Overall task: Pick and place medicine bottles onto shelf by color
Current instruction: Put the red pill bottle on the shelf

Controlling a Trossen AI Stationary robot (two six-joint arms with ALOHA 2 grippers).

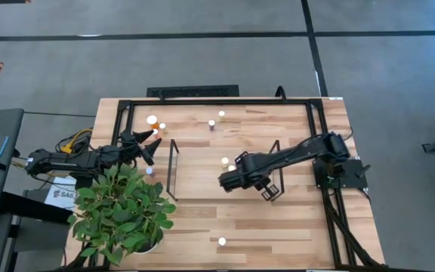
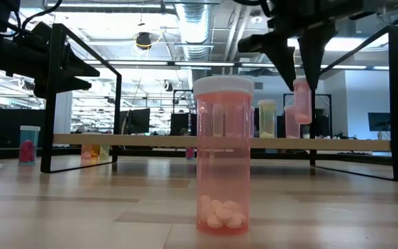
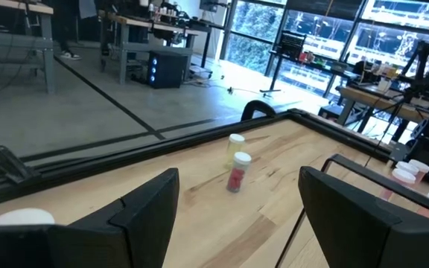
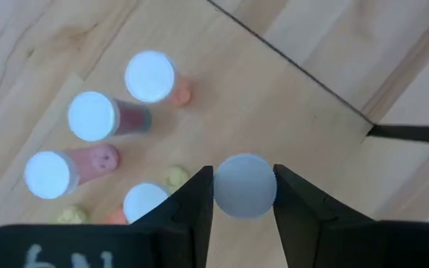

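- Looking straight down in the high view, the pale plank counter (image 1: 293, 234) carries a light-wood shelf (image 1: 202, 177) ended by thin black wire frames. The right gripper (image 1: 223, 180) hangs over the shelf; the left gripper (image 1: 151, 145) waits beside a leafy potted plant (image 1: 123, 211). White caps dot the counter, one lone cap (image 1: 222, 242) near the front edge. A white label under the left arm reads "SAG", the rest hidden.
- The low view shows bodies: a clear pink cylindrical bottle (image 2: 222, 155) with a white ribbed cap stands upright in the foreground, white oval pills heaped at its bottom. Behind and above, the right gripper (image 2: 302, 81) holds a small pink bottle (image 2: 302, 100) off the shelf surface, beside a yellowish bottle (image 2: 267, 119) standing there.
- Left wrist view: matte black jaws spread apart, grasping nothing; a red bottle (image 3: 237, 173) stands well ahead on the counter.
- Right wrist view: jaws clenched on the round white cap of the held bottle (image 4: 245, 185), above the shelf, where capped red, pink and orange bottles (image 4: 95, 117) stand clustered. White lettering on the gripper is unreadable.
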